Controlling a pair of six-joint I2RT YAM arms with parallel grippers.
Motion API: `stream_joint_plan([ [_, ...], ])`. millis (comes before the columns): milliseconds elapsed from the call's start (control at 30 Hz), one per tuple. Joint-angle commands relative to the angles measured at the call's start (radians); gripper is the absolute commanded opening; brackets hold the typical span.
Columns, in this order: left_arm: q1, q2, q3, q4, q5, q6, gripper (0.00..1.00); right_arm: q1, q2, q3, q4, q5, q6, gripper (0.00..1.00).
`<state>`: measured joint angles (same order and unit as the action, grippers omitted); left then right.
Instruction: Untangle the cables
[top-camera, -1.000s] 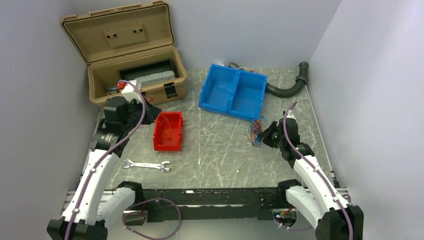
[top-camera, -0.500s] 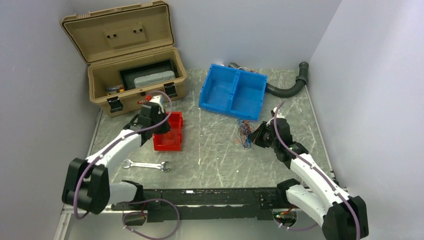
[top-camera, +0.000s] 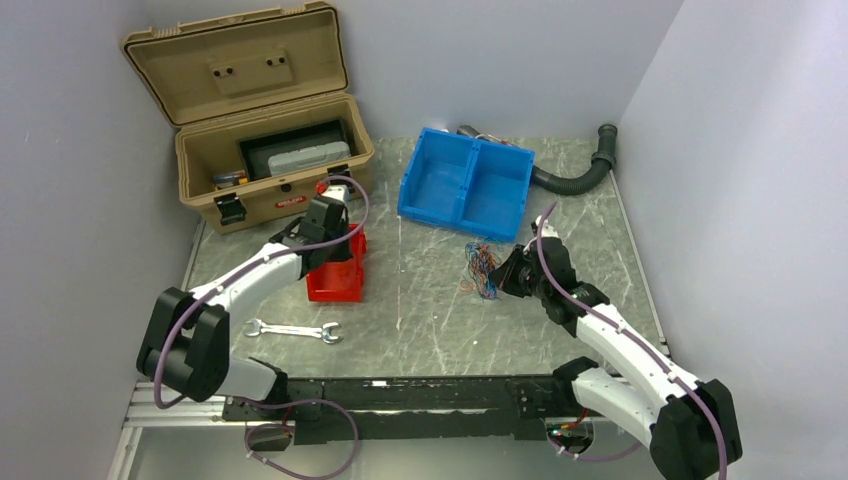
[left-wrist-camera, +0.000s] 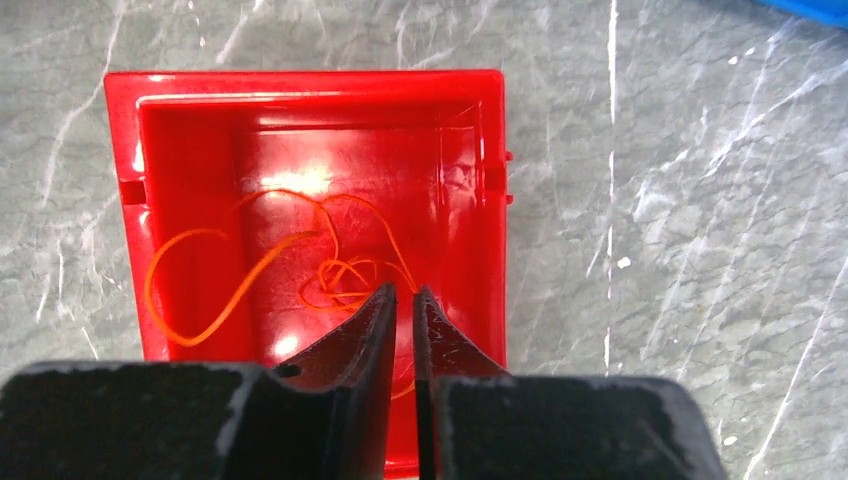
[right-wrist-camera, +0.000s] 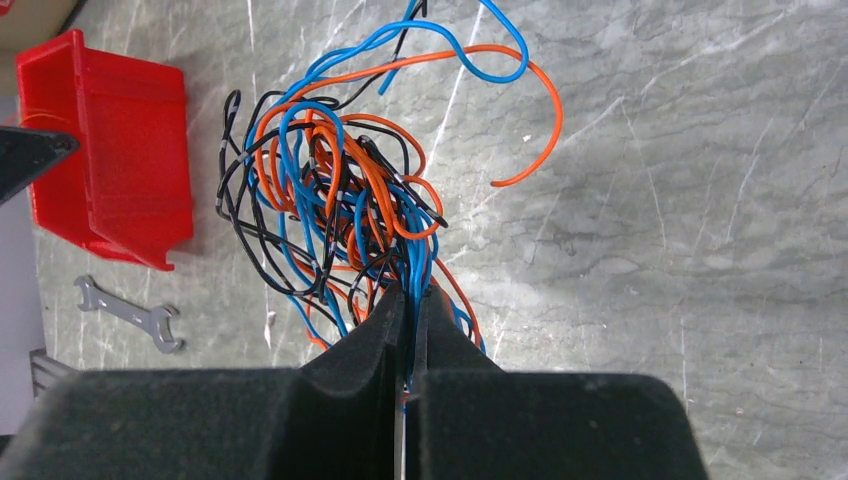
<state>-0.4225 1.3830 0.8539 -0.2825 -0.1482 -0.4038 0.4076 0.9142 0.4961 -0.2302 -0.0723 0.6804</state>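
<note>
On the grey marbled tabletop (top-camera: 430, 310), right of centre, lies a tangled bunch of hair-thin orange, blue and black cables (top-camera: 481, 268). The right gripper (right-wrist-camera: 410, 295) has its two black fingers pressed together on strands at the near edge of the bunch, and the loops fan out beyond the fingertips across the table.

A small red plastic bin (left-wrist-camera: 300, 78) sits left of centre. One loose orange cable (left-wrist-camera: 330, 272) lies curled on its floor. The left gripper (left-wrist-camera: 403, 292) hangs over this bin with its fingers parted by only a narrow slit and nothing between them.

At the back, a blue plastic bin with two compartments (top-camera: 473, 175) stands just behind the bunch. A tan hard-shell toolbox (top-camera: 290, 195) stands open at the far left, lid upright, with a grey tray (top-camera: 300, 155) inside; its other contents are too small to tell.

A silver open-ended wrench (top-camera: 293, 330) lies flat in front of the red bin. A black ribbed hose (top-camera: 575, 180) curves along the far right corner.
</note>
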Motion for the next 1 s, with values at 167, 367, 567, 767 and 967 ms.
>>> stream_joint_plan([
  [167, -0.039, -0.15, 0.002, -0.005, -0.033, 0.023, 0.6, 0.005, 0.003, 0.077, 0.029, 0.032, -0.013, 0.0],
  [367, -0.039, -0.234, 0.07, -0.137, -0.005, 0.024, 0.64, 0.009, 0.027, 0.084, 0.05, 0.003, -0.023, 0.0],
  [567, 0.003, -0.241, 0.075, -0.194, -0.036, 0.007, 0.73, 0.019, 0.051, 0.088, 0.069, -0.013, -0.027, 0.0],
  [767, 0.153, -0.132, 0.091, -0.163, 0.09, -0.037, 0.67, 0.025, 0.054, 0.093, 0.068, -0.016, -0.028, 0.0],
  [967, 0.165, -0.02, 0.101, -0.109, 0.133, -0.042, 0.53, 0.024, 0.047, 0.111, 0.038, -0.003, -0.047, 0.0],
])
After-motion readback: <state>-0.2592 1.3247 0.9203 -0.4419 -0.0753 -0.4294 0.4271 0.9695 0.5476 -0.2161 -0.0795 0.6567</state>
